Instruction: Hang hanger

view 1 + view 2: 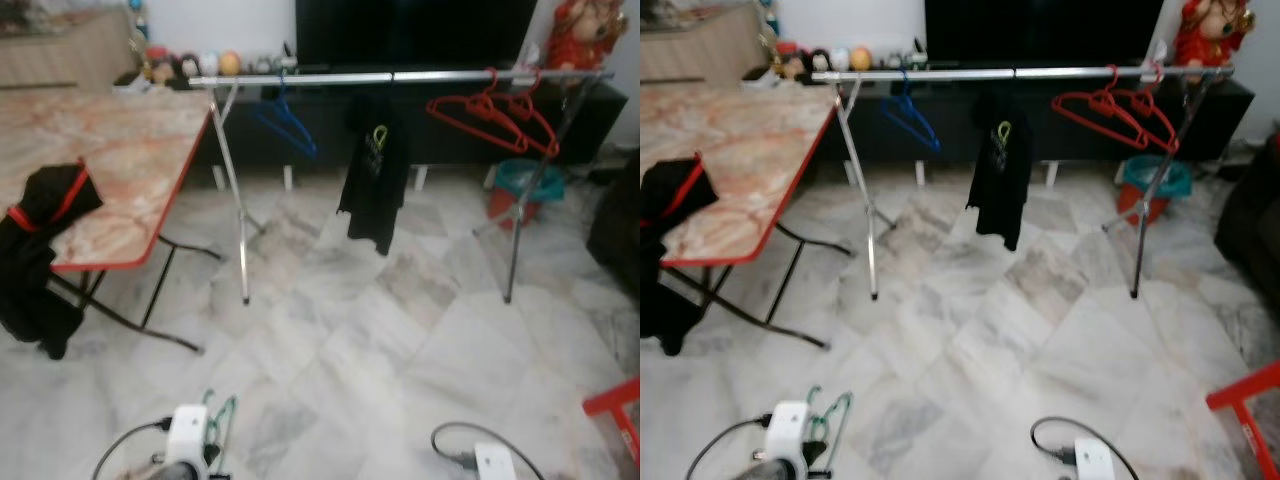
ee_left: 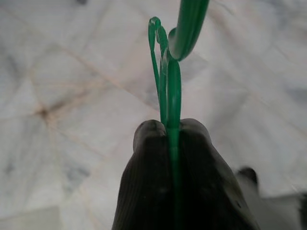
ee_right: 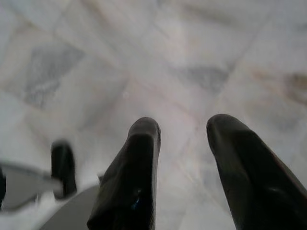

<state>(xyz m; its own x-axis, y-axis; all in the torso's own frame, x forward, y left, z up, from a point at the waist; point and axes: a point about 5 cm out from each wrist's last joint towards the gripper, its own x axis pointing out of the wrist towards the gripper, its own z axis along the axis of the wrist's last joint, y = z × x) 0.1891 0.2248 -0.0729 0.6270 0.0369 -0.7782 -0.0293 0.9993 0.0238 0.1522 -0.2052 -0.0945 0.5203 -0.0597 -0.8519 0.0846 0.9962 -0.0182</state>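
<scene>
While the left gripper [image 2: 172, 132] presses its two black fingers together on the green hanger [image 2: 170, 91], the thin plastic runs straight out from between the fingertips, its long axis in line with the fingers, and it ends in a narrow loop at the far tip with a thicker green bar curving off beside it. Slim, glossy, bright green, that hanger! From the head camera it sits low at the robot's left side, the green hanger [image 1: 222, 418] poking forward from the white wrist over the pale marble floor [image 1: 380, 340], well short of the rack.

Over on the other side, the right gripper [image 3: 182, 132] hangs above the floor with its fingers spread, a clear gap of tile between them, nothing held.

Out ahead stands the silver clothes rail [image 1: 400, 77], running side to side on splayed legs. On it, from the robot's left: a blue hanger [image 1: 287, 120], a black T-shirt [image 1: 373, 175] with a small yellow-green mark on the chest, then red hangers [image 1: 495, 115] bunched near the right end. A teal and red bucket [image 1: 525, 190] sits behind the right legs. To the left, a marble-patterned folding table [image 1: 110, 160] with a red edge carries a black garment [image 1: 40, 250] draped over its near corner.
</scene>
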